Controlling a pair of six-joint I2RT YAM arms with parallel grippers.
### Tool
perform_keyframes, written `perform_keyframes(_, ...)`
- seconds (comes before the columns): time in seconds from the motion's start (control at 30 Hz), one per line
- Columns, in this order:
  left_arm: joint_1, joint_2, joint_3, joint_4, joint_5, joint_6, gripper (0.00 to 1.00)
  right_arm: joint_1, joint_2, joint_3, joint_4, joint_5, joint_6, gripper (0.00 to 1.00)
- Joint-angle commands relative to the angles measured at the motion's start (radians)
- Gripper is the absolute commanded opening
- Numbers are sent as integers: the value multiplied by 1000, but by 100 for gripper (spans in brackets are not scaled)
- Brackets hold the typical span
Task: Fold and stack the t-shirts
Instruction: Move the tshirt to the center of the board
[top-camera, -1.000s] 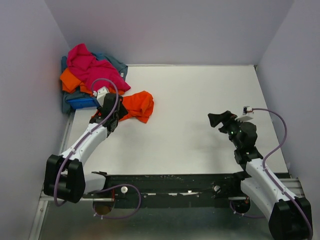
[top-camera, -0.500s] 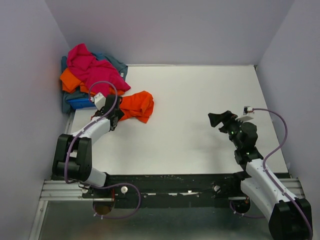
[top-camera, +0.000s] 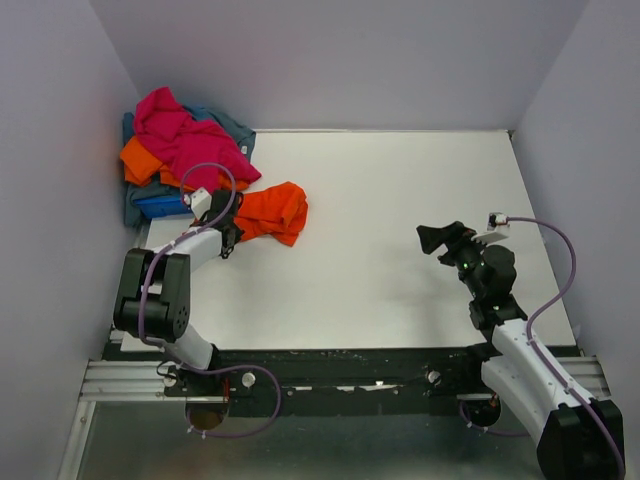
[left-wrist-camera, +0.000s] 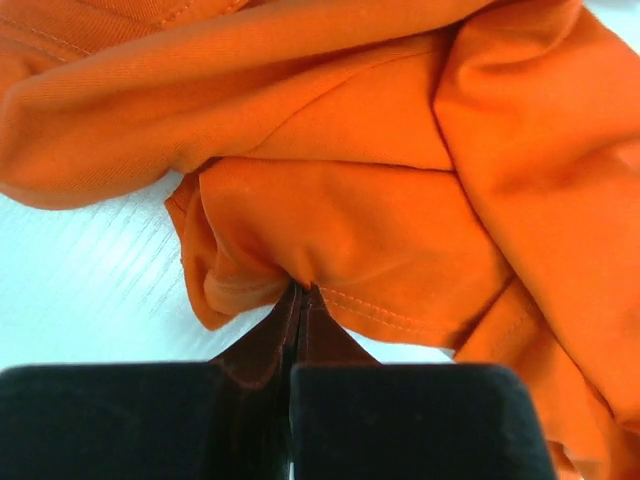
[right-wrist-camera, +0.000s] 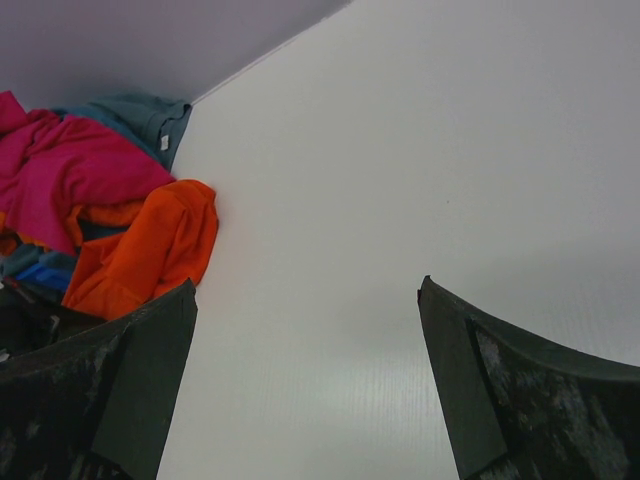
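Observation:
A crumpled bright orange t-shirt lies on the white table, left of centre. My left gripper sits at its left edge. In the left wrist view the jaws are pressed together, pinching a stitched hem fold of the orange t-shirt. More t-shirts are heaped in the far left corner: magenta-pink on top, orange and grey-blue, with a royal blue bin underneath. My right gripper hovers open at the right, well clear of any cloth.
Grey walls close in the table on the left, back and right. The heap presses against the left wall. The black rail with both arm bases runs along the near edge.
The left jaws have shut on the orange t-shirt's hem. The left arm's elbow has moved forward, slightly away from the left wall. The right arm has not moved.

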Motion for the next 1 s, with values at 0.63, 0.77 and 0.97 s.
perform_keyframes(0.63,-346,-398,289,-182,-142,228,0,-2,-1,5,17,3,-6,100)
perform_keyframes(0.77,-556,-306,554,-216,-161,342,0,-2,3,8,20,-13,-17,100)
perform_keyframes(0.97,-902,-37,1146,-334,-311,615,0,-2,-26,1,15,-4,-28,100)
